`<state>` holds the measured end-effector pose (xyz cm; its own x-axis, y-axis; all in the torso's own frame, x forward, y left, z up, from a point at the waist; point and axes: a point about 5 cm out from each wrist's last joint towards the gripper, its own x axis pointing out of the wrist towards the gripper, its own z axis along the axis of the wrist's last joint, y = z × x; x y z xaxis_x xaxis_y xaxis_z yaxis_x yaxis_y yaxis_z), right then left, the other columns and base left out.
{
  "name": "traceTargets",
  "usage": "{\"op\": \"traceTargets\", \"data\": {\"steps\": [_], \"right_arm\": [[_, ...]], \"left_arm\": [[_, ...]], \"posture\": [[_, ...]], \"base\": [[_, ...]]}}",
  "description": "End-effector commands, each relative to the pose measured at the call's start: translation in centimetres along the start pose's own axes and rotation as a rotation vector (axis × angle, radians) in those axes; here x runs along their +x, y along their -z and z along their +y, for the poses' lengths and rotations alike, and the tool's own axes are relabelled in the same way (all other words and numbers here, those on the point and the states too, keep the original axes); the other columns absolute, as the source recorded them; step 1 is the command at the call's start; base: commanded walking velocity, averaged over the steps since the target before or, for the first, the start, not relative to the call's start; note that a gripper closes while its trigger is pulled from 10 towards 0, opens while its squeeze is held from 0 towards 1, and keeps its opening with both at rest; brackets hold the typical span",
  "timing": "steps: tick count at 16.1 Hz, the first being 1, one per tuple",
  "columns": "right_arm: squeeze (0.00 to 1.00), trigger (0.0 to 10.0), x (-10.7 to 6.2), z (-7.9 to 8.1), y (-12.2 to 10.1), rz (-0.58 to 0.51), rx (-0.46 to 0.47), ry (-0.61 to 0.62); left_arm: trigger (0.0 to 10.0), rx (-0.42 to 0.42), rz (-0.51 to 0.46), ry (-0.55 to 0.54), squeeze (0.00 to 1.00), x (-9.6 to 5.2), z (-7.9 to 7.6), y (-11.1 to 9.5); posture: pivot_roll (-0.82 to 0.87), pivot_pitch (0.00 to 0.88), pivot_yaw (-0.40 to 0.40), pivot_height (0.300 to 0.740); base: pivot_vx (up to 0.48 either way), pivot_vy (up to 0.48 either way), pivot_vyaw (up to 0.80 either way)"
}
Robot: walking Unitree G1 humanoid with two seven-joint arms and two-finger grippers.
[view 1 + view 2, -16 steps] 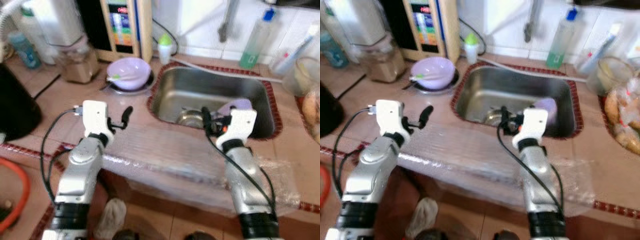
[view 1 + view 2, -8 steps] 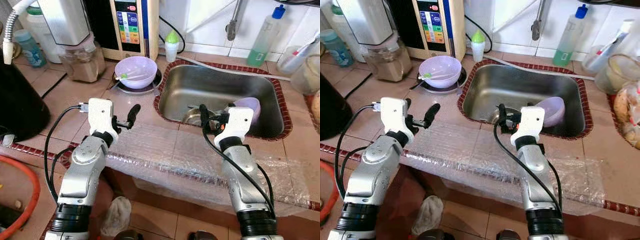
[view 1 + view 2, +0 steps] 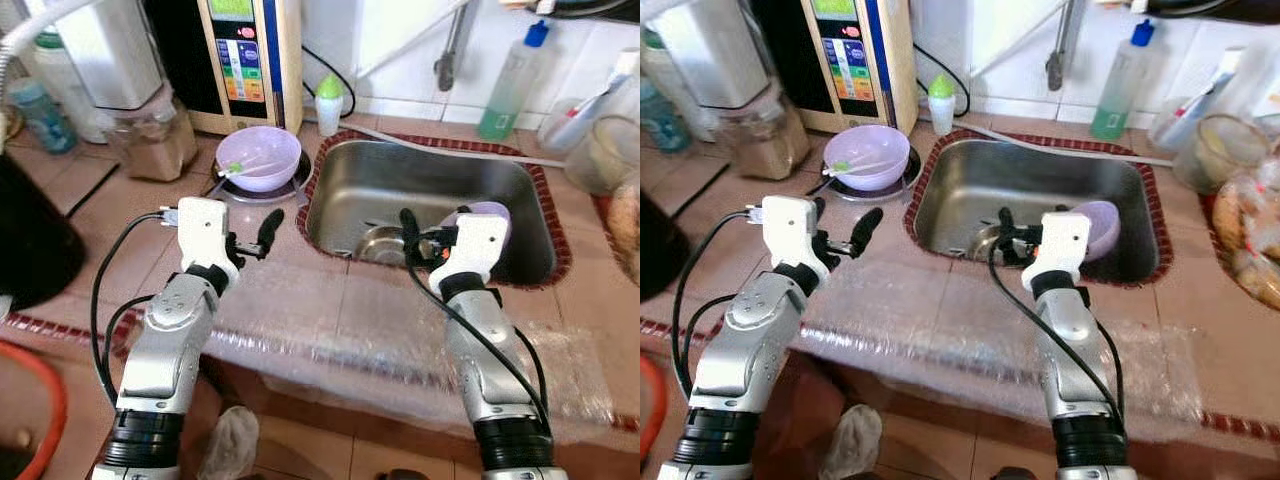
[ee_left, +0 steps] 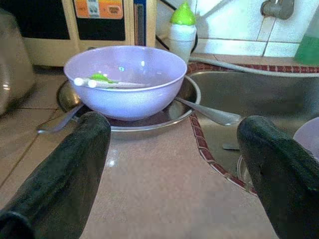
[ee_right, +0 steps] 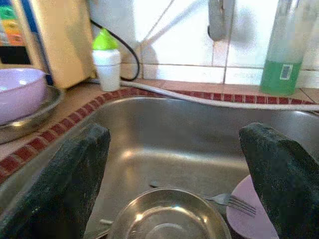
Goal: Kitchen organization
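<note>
A purple bowl point(image 3: 258, 158) with a green-and-white spoon in it rests on a steel plate point(image 4: 174, 112) on the counter, left of the sink point(image 3: 500, 180). My left gripper point(image 3: 255, 236) hovers open over the counter just in front of that bowl, its fingers point(image 4: 60, 169) wide apart. Down in the sink lie a steel bowl point(image 5: 167, 214), a fork point(image 5: 225, 200) and a second purple bowl point(image 3: 497, 213). My right gripper point(image 3: 412, 244) is open at the sink's near rim, pointing over the steel bowl and holding nothing.
A water purifier point(image 3: 248, 60), a blender jar point(image 3: 150, 140) and a small green-capped bottle point(image 3: 328, 98) stand along the back. The tap point(image 3: 447, 55) and a green soap bottle point(image 3: 510, 80) are behind the sink. Bubble wrap point(image 3: 380, 330) covers the counter's front edge.
The whole picture has shifted with the camera and sharpened since a second ago. Both arms keep nearly the same pose, grippers still open.
</note>
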<state>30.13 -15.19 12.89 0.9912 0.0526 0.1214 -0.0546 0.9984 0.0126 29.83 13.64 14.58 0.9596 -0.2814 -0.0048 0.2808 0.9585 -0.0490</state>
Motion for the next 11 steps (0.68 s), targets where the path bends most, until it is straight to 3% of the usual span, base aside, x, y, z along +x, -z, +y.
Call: {"op": "traceTargets", "data": {"steps": [1,11], "right_arm": [[0.00,10.0,0.27,0.30,-0.13,-0.006,0.004,-0.006],[0.00,10.0,0.16,0.33,0.21,0.004,0.003,-0.013]], "left_arm": [[10.0,0.003,0.003,-0.003,0.00,-0.08,0.09,-0.16],[10.0,-0.018,0.019,-0.019,0.00,-0.88,-0.89,0.75]], "posture": [[-0.01,0.033,0.050,0.740],[-0.01,0.043,0.047,0.740]], "base": [[0.281,0.000,0.00],[0.000,0.000,0.00]]}}
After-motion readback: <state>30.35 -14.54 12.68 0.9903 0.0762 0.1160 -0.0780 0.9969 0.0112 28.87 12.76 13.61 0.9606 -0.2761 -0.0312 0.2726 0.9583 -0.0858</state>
